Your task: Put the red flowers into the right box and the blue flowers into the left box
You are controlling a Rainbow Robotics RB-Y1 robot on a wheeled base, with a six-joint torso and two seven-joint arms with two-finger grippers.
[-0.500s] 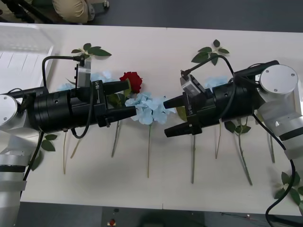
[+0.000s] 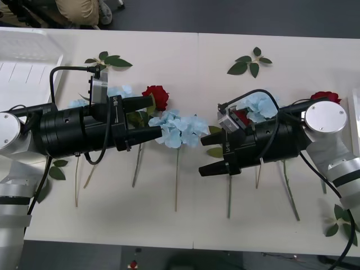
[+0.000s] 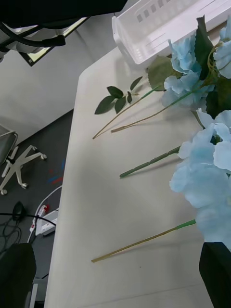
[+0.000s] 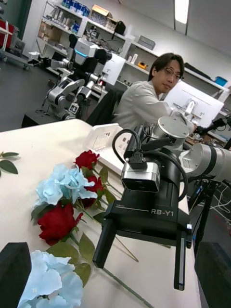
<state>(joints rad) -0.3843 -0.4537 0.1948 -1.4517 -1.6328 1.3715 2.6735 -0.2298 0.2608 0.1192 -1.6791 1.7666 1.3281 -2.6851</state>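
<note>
Both claws hang with fingers apart and hold nothing. The left gripper (image 2: 151, 118) and the right gripper (image 2: 211, 153) flank a blue flower (image 2: 179, 129) at mid-table. The white basket (image 2: 28, 62) lies well beyond the left gripper. Whichever arm takes it would do best to pinch its stem (image 2: 176, 180), not the petals.

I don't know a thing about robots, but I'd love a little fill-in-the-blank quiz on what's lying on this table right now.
1. Both the left gripper and the right gripper have their black fingers ____.
2. The flower head lying between the two grippers is coloured ____.
3. The left box on the table's far left corner is coloured ____.
4. The red rose lies just beyond the ____ gripper.

Missing words: open; blue; white; left
</note>
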